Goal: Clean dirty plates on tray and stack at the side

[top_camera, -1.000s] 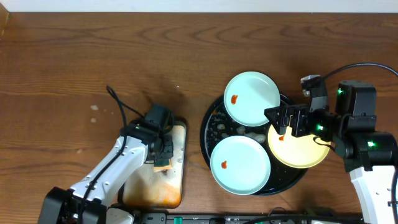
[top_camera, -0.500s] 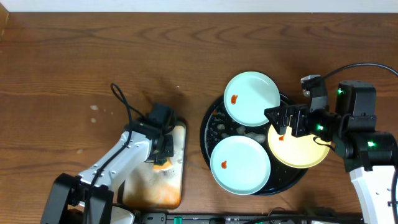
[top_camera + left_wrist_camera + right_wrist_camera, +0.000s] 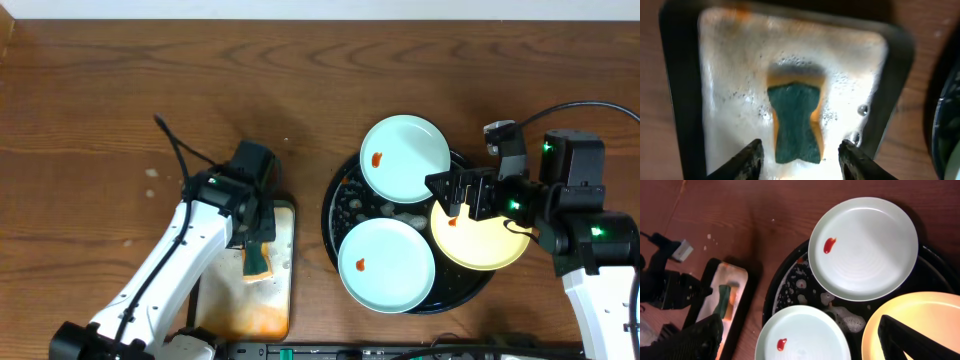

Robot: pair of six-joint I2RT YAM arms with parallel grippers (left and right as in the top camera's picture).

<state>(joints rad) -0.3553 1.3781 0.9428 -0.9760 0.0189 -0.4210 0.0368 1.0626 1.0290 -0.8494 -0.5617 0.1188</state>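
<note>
The setting is a robotics test bench arranged as a dishwashing station.

Indicators:
- **Robot hardware:** A bare, dark wood-grain surface (image 3: 120, 90) carries two robot arms, the left arm (image 3: 160, 265) and the right arm (image 3: 590, 235). Both have exposed cables (image 3: 175, 150), and green indicator lights (image 3: 547, 147) are lit on the right arm's housing.
- **Kitchenware as test props:** Three small plates (image 3: 405, 158), each with one red-orange spot, sit on a round black tray (image 3: 345, 205) flecked with soap. A stained rectangular metal tray (image 3: 270, 300) holds a sponge (image 3: 258, 260).
- **Surroundings:** A plain pale band (image 3: 320, 10) borders the far edge of the surface.
</note>
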